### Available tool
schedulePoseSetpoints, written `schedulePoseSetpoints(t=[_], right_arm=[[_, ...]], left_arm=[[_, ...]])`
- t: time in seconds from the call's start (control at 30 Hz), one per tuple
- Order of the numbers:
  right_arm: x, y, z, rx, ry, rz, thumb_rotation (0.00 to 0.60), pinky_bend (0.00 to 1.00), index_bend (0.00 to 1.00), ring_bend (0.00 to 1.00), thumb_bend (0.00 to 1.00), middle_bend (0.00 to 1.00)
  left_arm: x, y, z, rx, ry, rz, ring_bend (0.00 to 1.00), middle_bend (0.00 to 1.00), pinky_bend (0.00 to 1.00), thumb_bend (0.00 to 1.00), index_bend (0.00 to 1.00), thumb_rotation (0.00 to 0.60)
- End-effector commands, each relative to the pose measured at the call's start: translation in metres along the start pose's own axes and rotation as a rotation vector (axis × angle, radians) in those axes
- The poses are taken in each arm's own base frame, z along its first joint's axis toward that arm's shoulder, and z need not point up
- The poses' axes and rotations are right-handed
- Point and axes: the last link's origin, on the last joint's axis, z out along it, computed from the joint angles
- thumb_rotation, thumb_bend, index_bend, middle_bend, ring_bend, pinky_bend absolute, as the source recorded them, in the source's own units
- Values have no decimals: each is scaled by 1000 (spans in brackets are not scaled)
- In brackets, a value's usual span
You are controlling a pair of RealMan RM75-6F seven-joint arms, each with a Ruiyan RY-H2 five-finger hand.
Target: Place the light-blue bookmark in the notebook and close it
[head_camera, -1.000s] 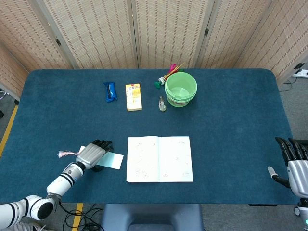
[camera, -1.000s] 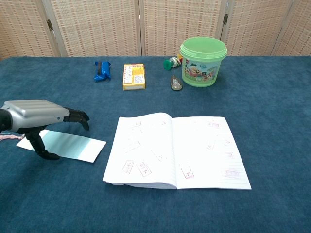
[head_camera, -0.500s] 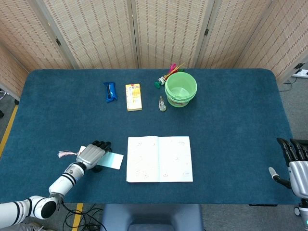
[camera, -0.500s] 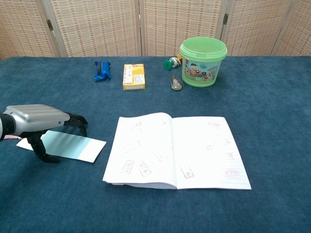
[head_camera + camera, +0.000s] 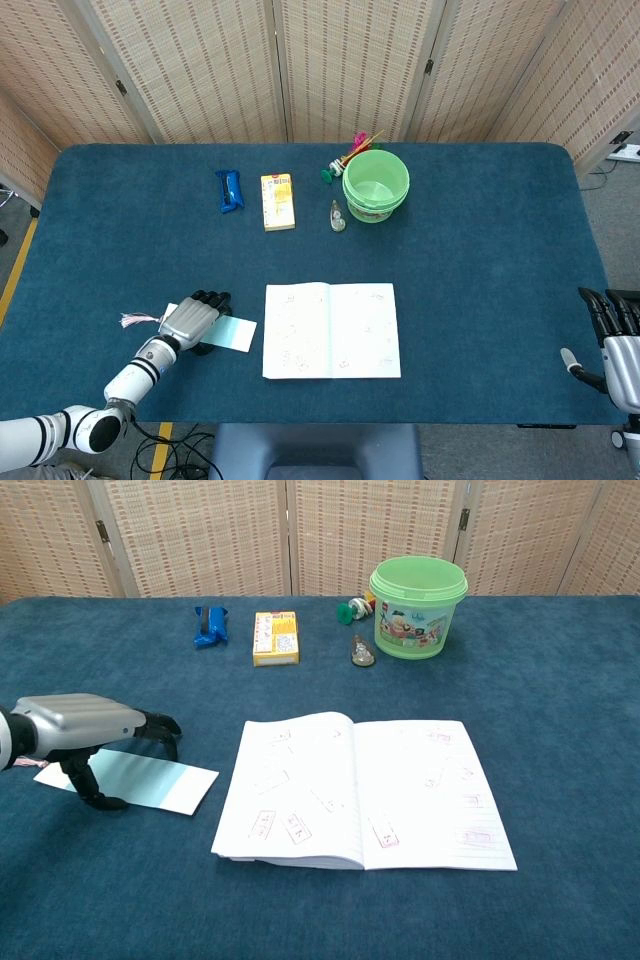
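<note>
Our left hand arches over the light-blue bookmark, which lies flat on the blue desk just left of the open notebook; thumb and fingertips reach down around the strip, but we cannot tell whether they grip it. Our right hand waits at the desk's right edge, fingers apart and holding nothing. At the far side stand a green bucket, a yellow box and a blue packet.
</note>
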Motion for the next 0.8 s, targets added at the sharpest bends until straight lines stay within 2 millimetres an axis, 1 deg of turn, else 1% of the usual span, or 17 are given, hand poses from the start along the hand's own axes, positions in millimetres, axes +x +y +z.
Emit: schedulePoseSetpoints(t=[0.03,0.17,0.57,0.8], right_arm=[[0,0,0,-1,-1,1,600,148,21,83,211,128],[-1,1,-1,-4,-3,3,600,148,21,83,211,128],[-1,3,-2,-12,-1,4,600,148,21,83,212,127],[0,3,-1,-12,2,1,600,148,21,83,211,128]], left_arm=[[-1,0,0,1,-1,0,113,83,156,295,269,600],[-3,1,2,3,0,-3,113,83,156,295,276,600],[-7,1,7,7,37,-21,112,83,156,295,350,600],[0,-1,2,-14,76,6,112,83,156,295,367,600]])
